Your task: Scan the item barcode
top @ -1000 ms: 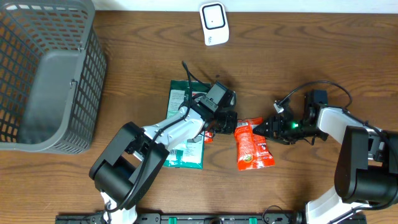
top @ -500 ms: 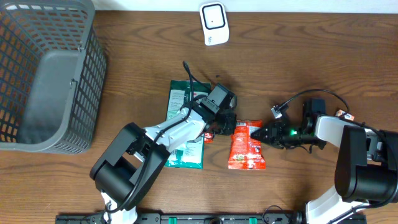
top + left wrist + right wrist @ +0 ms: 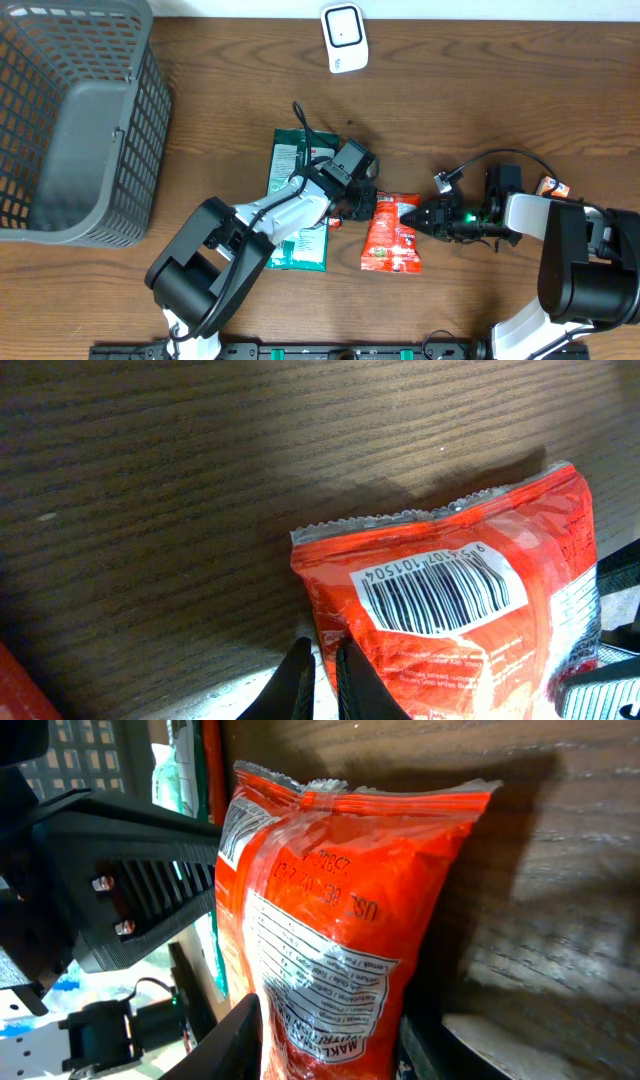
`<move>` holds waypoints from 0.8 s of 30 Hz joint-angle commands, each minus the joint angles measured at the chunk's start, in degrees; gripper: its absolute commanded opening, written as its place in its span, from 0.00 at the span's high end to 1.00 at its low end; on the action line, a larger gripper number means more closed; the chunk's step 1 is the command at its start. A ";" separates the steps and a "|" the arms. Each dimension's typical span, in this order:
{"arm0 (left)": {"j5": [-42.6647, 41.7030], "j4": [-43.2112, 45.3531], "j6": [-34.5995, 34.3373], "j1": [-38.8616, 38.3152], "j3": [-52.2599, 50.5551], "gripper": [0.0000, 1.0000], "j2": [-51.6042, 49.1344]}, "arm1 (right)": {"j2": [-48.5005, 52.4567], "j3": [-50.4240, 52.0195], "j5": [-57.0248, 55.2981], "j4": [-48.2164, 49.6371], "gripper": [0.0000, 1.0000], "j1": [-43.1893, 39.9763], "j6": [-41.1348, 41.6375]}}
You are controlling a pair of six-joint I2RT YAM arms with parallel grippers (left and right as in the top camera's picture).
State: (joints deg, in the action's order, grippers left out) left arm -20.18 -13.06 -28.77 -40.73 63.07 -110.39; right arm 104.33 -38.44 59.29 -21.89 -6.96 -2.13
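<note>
red snack pouch (image 3: 392, 235) lying between both grippers, its lower end running out of the left wrist view, left gripper (image 3: 362, 207) sitting closed at its edge, any pinch unclear, right gripper (image 3: 418, 214) closing on the pouch, whose bottom is now swinging further left than a second ago

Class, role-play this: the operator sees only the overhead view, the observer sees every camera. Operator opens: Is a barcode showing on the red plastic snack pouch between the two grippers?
Observer: Yes. The left wrist view shows a black-and-white barcode on the red plastic snack pouch, just below its crimped edge.
Operator: Does the right gripper have it?
Observer: In the right wrist view the pouch fills the gap between the fingers of the right gripper, touching both.
Operator: What faces that camera?
Observer: A panel of small white print, and a barcode at the pouch's upper left.
</note>
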 commanded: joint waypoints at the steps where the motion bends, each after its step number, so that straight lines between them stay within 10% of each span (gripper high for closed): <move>1: 0.83 -0.13 -0.72 -0.17 -0.61 0.89 -0.96 | 0.70 0.72 2.84 0.48 0.63 0.55 0.39; 24: 1.68 -0.11 -0.94 -0.17 -0.61 0.89 -0.96 | 0.70 0.72 5.79 5.86 0.67 4.68 4.04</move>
State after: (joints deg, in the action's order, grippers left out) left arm -18.87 -13.06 -28.99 -40.71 63.07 -110.39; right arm 104.62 -38.02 61.78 -16.60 -3.42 0.97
